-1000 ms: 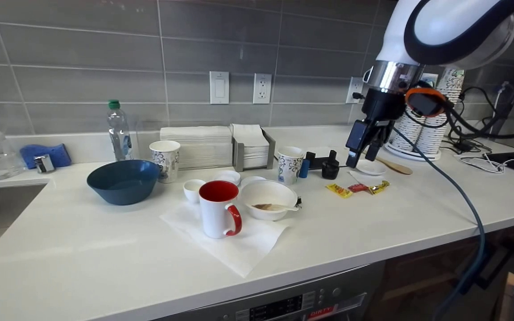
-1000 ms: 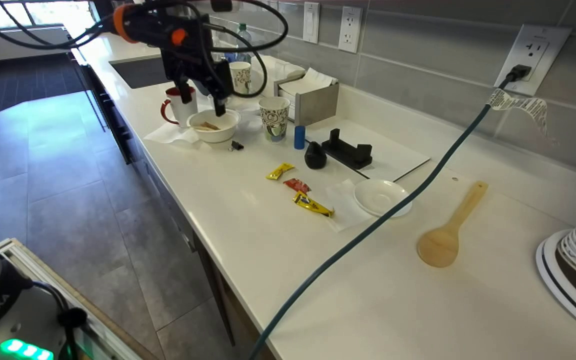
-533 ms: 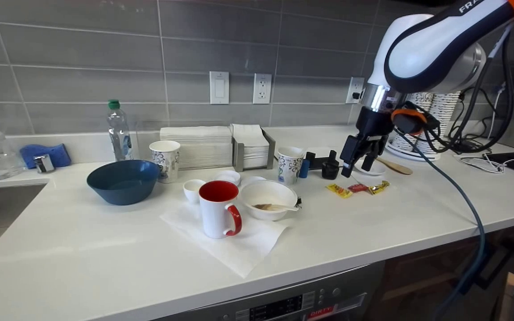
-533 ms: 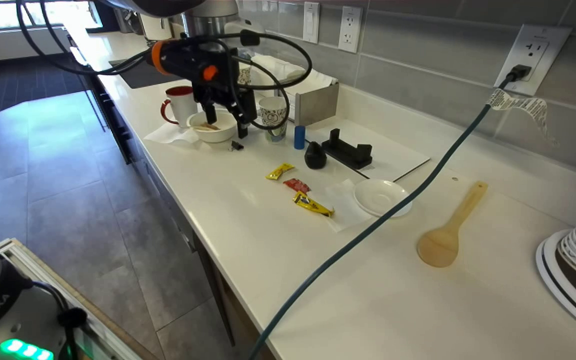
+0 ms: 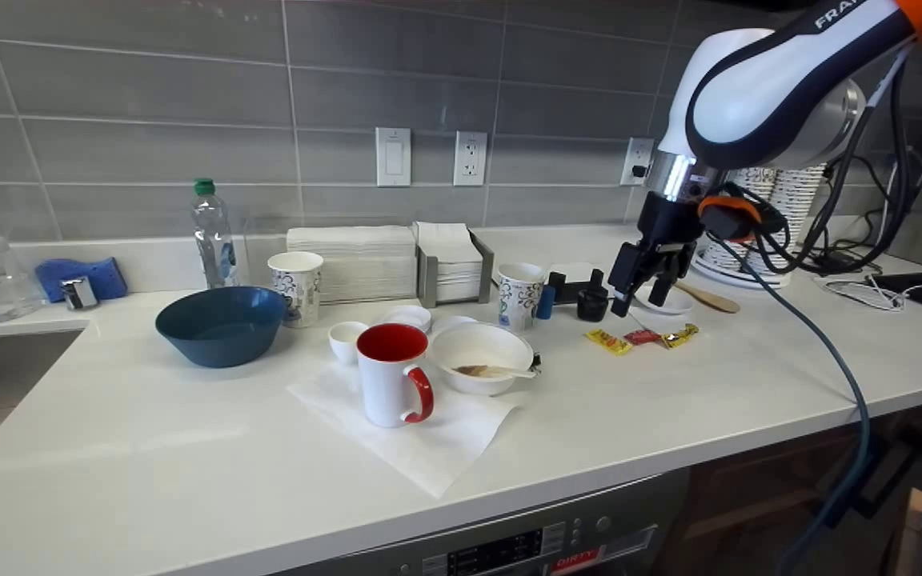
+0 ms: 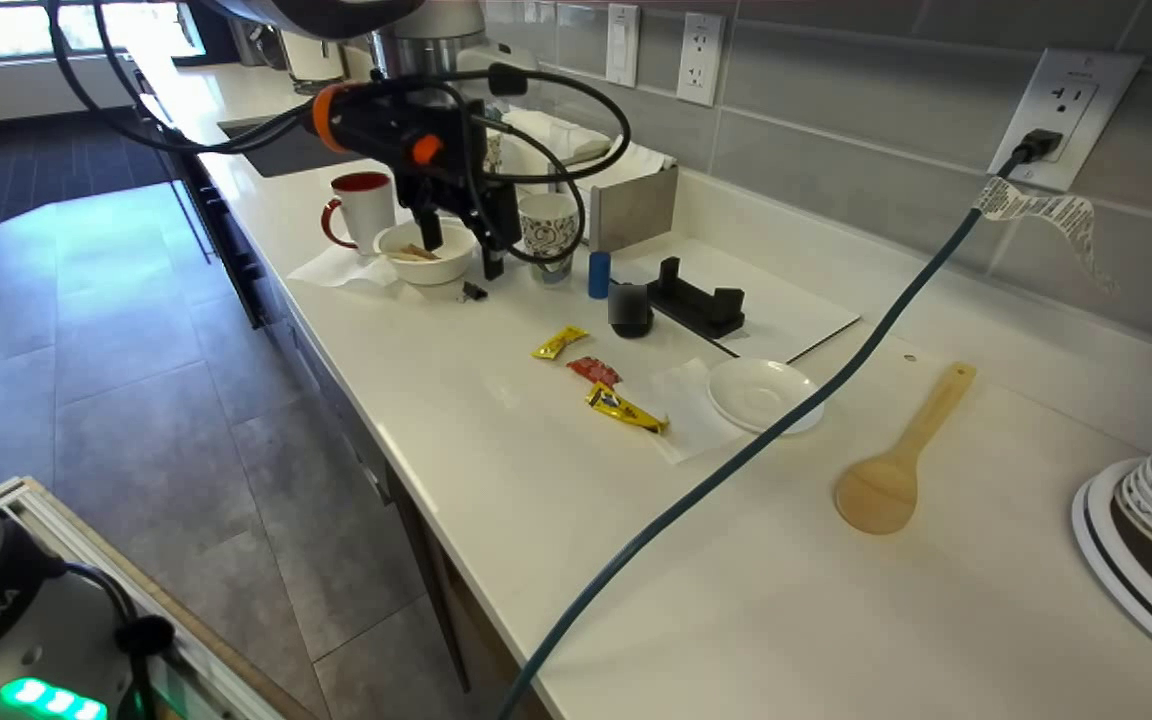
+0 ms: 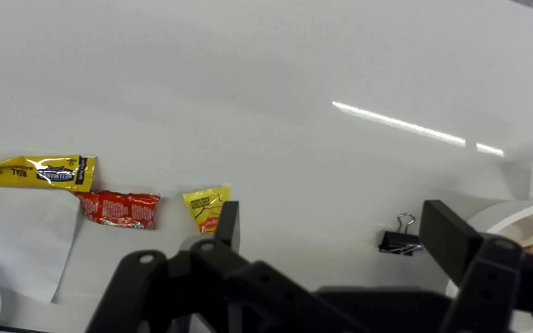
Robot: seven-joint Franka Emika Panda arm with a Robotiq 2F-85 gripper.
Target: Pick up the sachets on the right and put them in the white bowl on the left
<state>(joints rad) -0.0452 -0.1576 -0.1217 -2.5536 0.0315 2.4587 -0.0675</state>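
Three sachets lie flat on the counter: a yellow one (image 6: 560,342), a red one (image 6: 594,371) and a longer yellow one (image 6: 626,408). In the wrist view the shorter yellow sachet (image 7: 205,206) is partly hidden behind a finger; the red sachet (image 7: 120,209) and the longer yellow sachet (image 7: 58,173) lie further left. The white bowl (image 5: 483,386) stands beside the red-handled mug with wooden pieces in it; its edge shows at the right of the wrist view (image 7: 488,215). My gripper (image 7: 330,217) is open and empty above the counter, between the bowl and the sachets.
A black binder clip (image 7: 400,243) lies by the bowl. The mug (image 5: 385,392), a paper cup (image 5: 520,298), a black holder (image 6: 696,305) and a white plate (image 6: 761,390) stand around. A blue-green cable (image 6: 696,495) crosses over the counter. A wooden spoon (image 6: 881,490) lies beyond it.
My gripper has come down and shifted toward the sachets' side, mostly in the first half second, with only a slight move since. The sachets and the bowl have not moved.
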